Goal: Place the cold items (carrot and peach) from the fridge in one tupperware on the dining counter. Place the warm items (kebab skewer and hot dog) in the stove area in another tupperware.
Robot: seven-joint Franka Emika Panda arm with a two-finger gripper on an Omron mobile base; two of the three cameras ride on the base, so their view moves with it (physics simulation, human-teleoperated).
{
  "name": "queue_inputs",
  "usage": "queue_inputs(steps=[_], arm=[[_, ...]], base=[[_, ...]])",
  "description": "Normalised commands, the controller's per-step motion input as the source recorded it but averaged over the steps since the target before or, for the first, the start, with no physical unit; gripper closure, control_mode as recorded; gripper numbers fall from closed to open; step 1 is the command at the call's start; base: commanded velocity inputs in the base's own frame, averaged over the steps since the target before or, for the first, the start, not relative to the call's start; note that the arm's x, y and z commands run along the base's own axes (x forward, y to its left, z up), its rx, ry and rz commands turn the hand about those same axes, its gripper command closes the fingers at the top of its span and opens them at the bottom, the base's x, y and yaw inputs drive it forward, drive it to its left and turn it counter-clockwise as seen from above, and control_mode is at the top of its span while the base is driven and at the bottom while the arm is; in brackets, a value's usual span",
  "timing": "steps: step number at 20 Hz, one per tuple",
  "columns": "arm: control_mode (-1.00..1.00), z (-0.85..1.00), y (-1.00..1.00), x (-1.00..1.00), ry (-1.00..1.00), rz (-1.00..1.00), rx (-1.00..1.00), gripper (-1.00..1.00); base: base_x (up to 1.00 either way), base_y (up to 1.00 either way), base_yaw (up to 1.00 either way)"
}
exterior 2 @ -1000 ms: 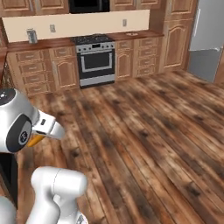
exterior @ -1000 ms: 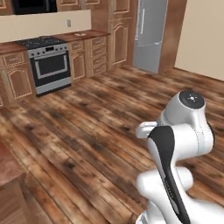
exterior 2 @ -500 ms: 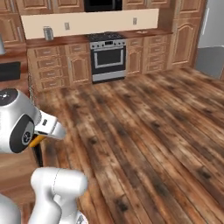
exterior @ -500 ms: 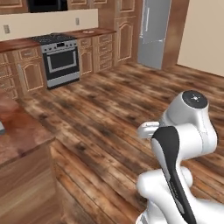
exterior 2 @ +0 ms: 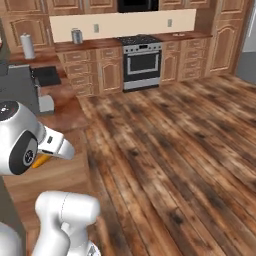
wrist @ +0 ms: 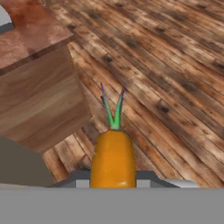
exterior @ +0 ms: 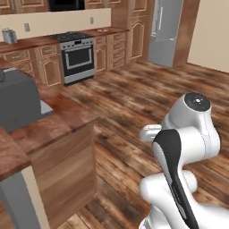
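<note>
The gripper (wrist: 113,178) is clamped on the carrot (wrist: 112,157), green top pointing away from the hand. The carrot hangs above the wooden floor (wrist: 175,78), just off the corner of the dining counter (wrist: 35,39).

One carrot (wrist: 112,157) was on show, orange with a single tuft of green leaves at its tip, and that was the whole tally for food. One stove (exterior: 78,57) stood against the far wall, one oven door on its front. One fridge (exterior: 164,30), tall and grey, stood off to the side of it. One wooden counter (exterior: 53,129) ran close by, with one grey box-like appliance (exterior: 17,103) sitting on it. On the back worktop there was one metal canister (exterior 2: 77,36) and one white paper-towel roll (exterior 2: 28,46). Two wall outlets (exterior 2: 96,28) showed on the pale backsplash. One dark microwave (exterior 2: 138,5) hung above the stove.
</note>
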Motion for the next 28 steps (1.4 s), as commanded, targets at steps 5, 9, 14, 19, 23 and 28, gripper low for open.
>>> queue_inputs(steps=[5,9,14,19,23,28], arm=[[1.00,0.00,0.00,0.00,0.00,0.00,0.00,1.00],[1.00,0.00,0.00,0.00,0.00,0.00,0.00,1.00],[1.00,0.00,0.00,0.00,0.00,0.00,0.00,1.00],[1.00,0.00,0.00,0.00,0.00,0.00,0.00,1.00],[1.00,0.00,0.00,0.00,0.00,0.00,0.00,1.00],[1.00,0.00,0.00,0.00,0.00,0.00,0.00,1.00]], base=[[-0.72,0.72,-0.03],[-0.65,0.63,-0.07],[-0.57,0.70,-0.10],[-0.60,0.80,-0.17],[-0.61,0.92,-0.24],[-0.55,0.95,-0.32]])
